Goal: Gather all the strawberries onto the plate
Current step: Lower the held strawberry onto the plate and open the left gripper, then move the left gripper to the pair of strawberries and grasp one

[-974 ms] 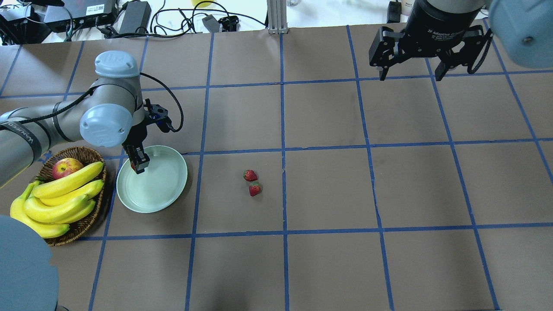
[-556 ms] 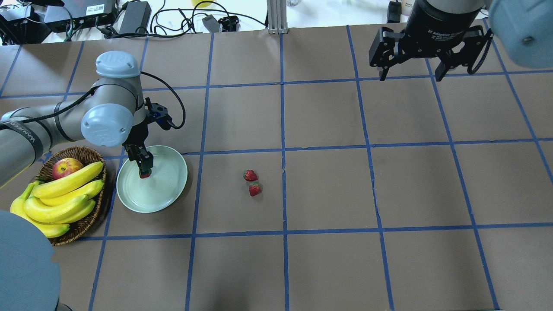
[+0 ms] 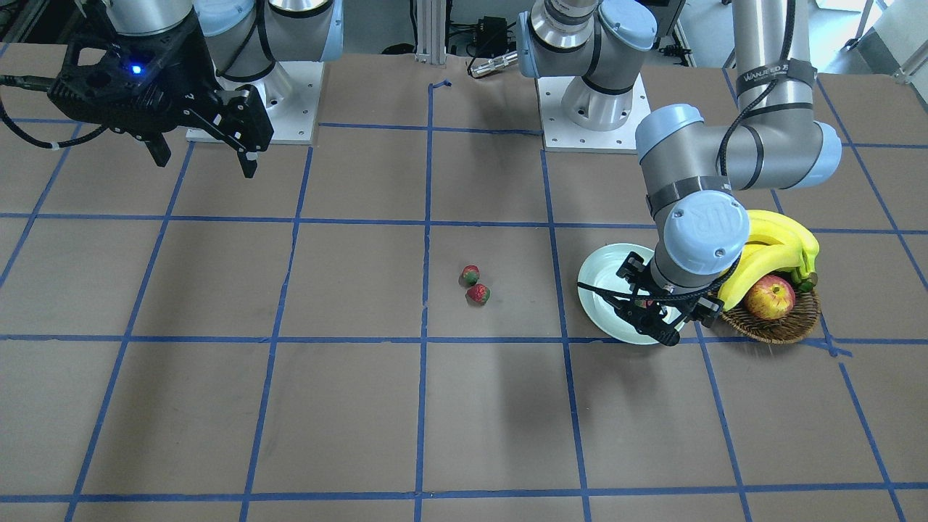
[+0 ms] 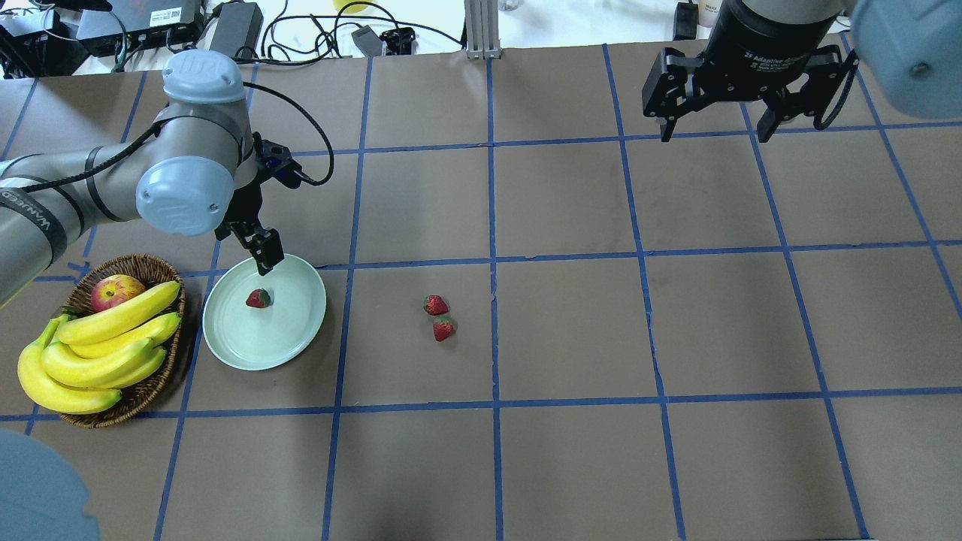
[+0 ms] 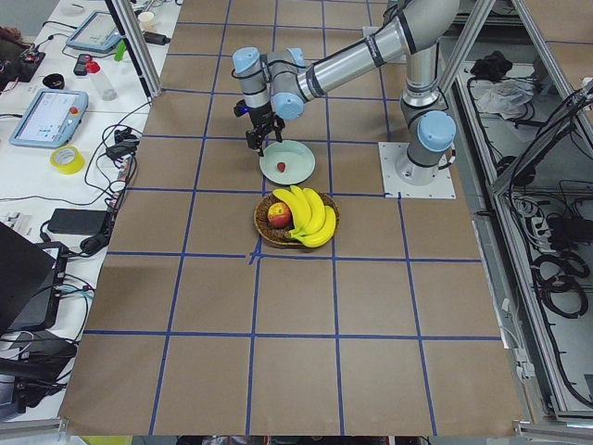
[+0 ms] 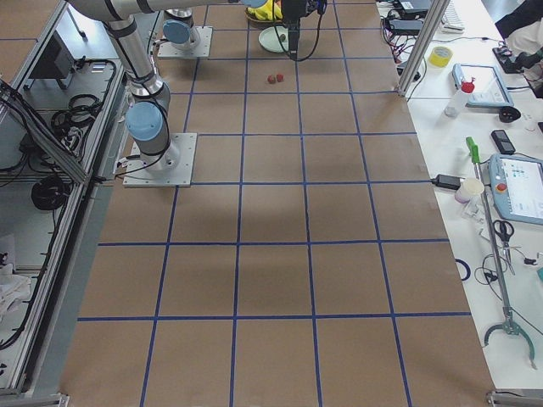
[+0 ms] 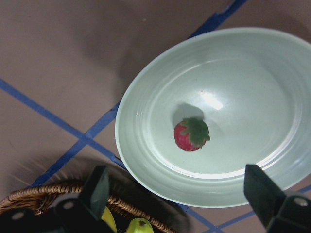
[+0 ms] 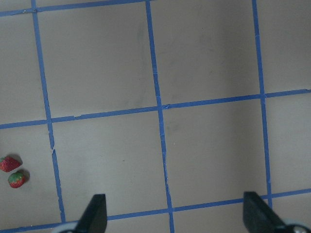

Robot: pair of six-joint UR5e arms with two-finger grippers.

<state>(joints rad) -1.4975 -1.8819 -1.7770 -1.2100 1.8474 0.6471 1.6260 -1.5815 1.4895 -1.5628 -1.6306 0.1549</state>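
One strawberry (image 4: 258, 298) is lying loose in the plate (image 4: 279, 342), a little toward 10 o'clock of its centre in the overhead view. The far strawberry (image 4: 436, 305) and the near strawberry (image 4: 443, 328) are sitting on the bare counter (image 4: 571, 338), almost touching. That pair is running roughly 12 to 6 o'clock.

The left gripper (image 4: 266, 259) is hovering over the plate's 12 o'clock rim with its fingers apart and nothing between them. From it, the pair is lying at about 4 o'clock, well apart from the plate. The right gripper (image 4: 715, 134) is hanging spread wide and empty near the far edge of the counter. It is farther from the pair, which is lying toward 8 o'clock of it. I am judging the left arm the nearer one for the next pick, and I am reading the pair's line so the fingers can close on one berry without nudging its neighbour.

The left wrist camera is showing the plated strawberry (image 7: 191, 134) with its green cap and the wicker basket (image 7: 43, 191) just beside the plate, but not the pair. The right wrist camera is catching the pair (image 8: 13, 171) at its 8 o'clock edge. In the front-facing view the left arm is hiding the plated berry.
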